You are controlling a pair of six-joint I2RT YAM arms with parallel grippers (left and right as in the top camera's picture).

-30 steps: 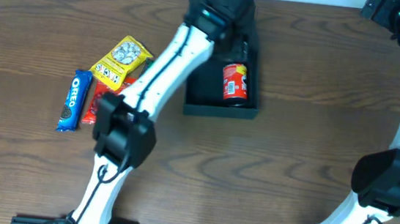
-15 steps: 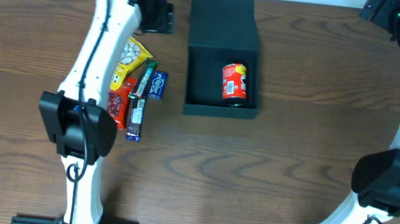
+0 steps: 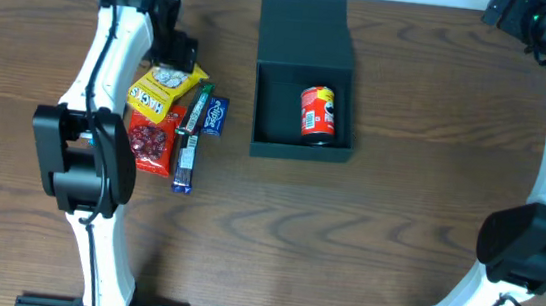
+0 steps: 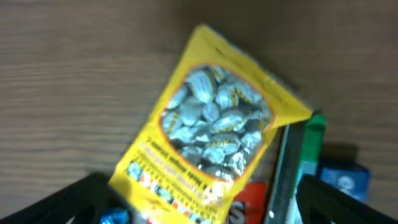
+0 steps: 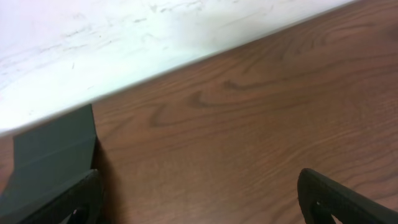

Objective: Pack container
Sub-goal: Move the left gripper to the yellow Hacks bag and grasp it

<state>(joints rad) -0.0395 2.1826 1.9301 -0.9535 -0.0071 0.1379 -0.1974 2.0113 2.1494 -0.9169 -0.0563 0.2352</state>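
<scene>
The container point(image 3: 299, 147) is a dark teal-black box at the back middle, its flap lid point(image 3: 306, 24) folded open behind it. A red can point(image 3: 318, 114) lies inside. My left gripper point(image 3: 174, 53) is open and empty, hovering over the top end of a yellow snack packet point(image 3: 161, 92). In the left wrist view the packet point(image 4: 211, 124) fills the space between and ahead of the open fingers point(image 4: 199, 211). My right gripper point(image 3: 522, 14) is open and empty at the far right back; its wrist view point(image 5: 199, 199) shows bare table and the edge of the lid point(image 5: 53, 155).
Beside the yellow packet lie a red packet point(image 3: 150, 146), a dark bar point(image 3: 188, 145) and a small blue packet point(image 3: 216, 115), all left of the container. In the left wrist view the bar point(image 4: 298, 162) and blue packet point(image 4: 342, 177) lie to the right. A white wall point(image 5: 124, 37) borders the table's back edge.
My left gripper swung from over the container to the left, then came down over the yellow packet. The right arm has not moved.
</scene>
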